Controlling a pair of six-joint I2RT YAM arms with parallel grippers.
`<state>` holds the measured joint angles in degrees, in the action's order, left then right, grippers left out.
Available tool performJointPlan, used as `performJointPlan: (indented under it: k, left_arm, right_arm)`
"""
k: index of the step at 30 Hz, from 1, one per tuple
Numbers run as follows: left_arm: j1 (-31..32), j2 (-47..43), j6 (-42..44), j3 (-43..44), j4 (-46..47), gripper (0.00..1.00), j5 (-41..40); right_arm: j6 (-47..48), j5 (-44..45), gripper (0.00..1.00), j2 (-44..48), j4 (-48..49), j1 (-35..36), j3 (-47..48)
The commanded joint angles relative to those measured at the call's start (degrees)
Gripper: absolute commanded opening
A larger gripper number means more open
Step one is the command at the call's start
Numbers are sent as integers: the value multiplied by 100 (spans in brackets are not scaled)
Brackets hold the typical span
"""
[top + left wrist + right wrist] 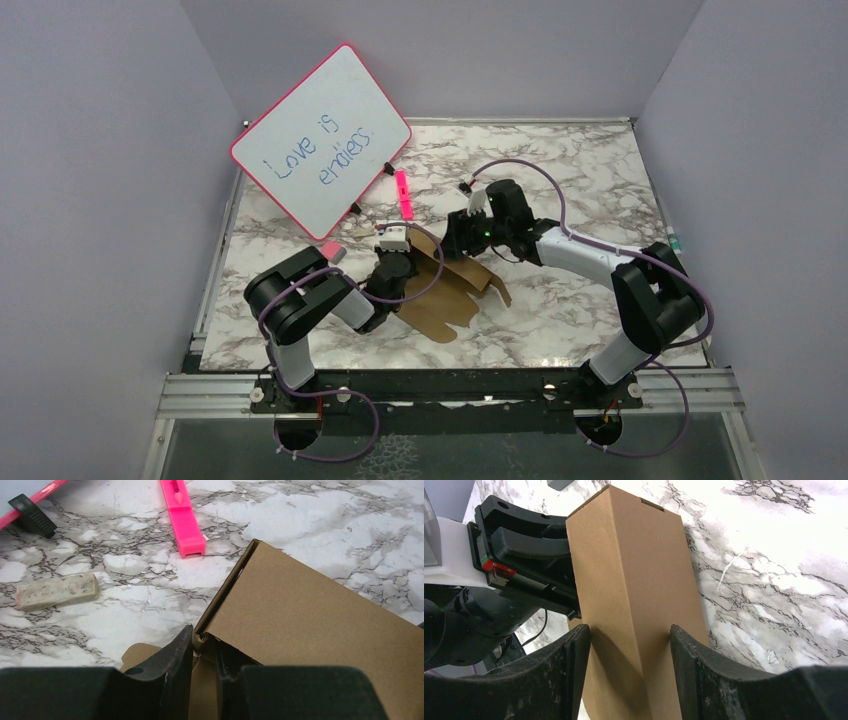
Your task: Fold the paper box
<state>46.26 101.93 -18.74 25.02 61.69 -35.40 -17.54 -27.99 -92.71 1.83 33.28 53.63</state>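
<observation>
While your left gripper (pixel 204 645) pinches a folded corner of the paper box (pixel 310 615), your right gripper (pixel 629 635) stands spread astride its raised wall.

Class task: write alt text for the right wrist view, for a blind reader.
A partly folded brown paper box sits between the right gripper's black fingers on a marble table. The left gripper pinches its left edge.

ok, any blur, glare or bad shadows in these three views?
Top external: even soft light, whiteboard writing legible, no glare. Left wrist: paper box and marble table sharp, left gripper fingers dark and a little soft. Right wrist: box sharp, shaded between the right gripper fingers; no motion blur.
</observation>
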Motion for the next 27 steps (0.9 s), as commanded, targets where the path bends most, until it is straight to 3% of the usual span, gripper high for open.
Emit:
performJointPlan:
  k: [1, 9, 17, 23, 27]
  left_arm:
    - [59, 32, -259, 92, 376, 21, -816]
    - [132, -127, -289, -68, 127, 27, -554]
    - [153, -825, -402, -459, -439, 45, -172]
    - [158, -1612, -686, -769, -1162, 57, 271]
    - [163, -2432, -946, -878, -2141, 63, 512]
  right_arm:
    - [-107, -266, 63, -66, -73, -18, -28]
    - [-137, 55, 65, 166, 26, -75, 7]
    - [30, 1022, 75, 858, -169, -80, 53]
    - [49, 1580, 80, 1653, -492, -75, -94]
    - [-198, 1609, 80, 2179, -777, -76, -315]
